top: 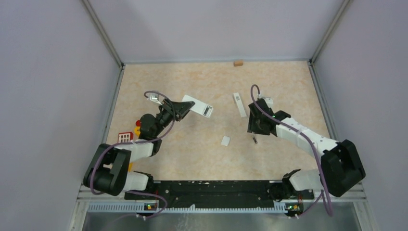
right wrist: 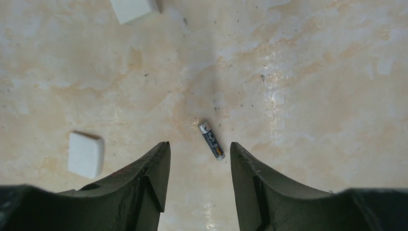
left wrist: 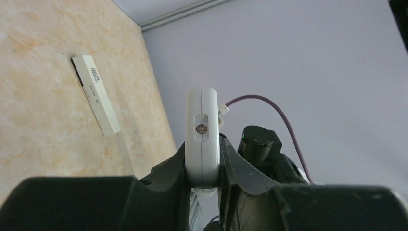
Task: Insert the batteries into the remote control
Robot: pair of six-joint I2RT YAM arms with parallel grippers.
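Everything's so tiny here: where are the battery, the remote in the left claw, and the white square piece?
battery [right wrist: 211, 140]: right wrist view, mid-body.
remote [left wrist: 202, 139]: left wrist view, end face.
white square piece [right wrist: 85, 155]: right wrist view, top face.

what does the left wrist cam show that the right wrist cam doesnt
Only left wrist: the left end effector clamped on a white remote held edge-on, the wall. Only right wrist: the right end effector open over a battery on the table, a small white piece nearby. Both: the beige table, a long white box lying flat.
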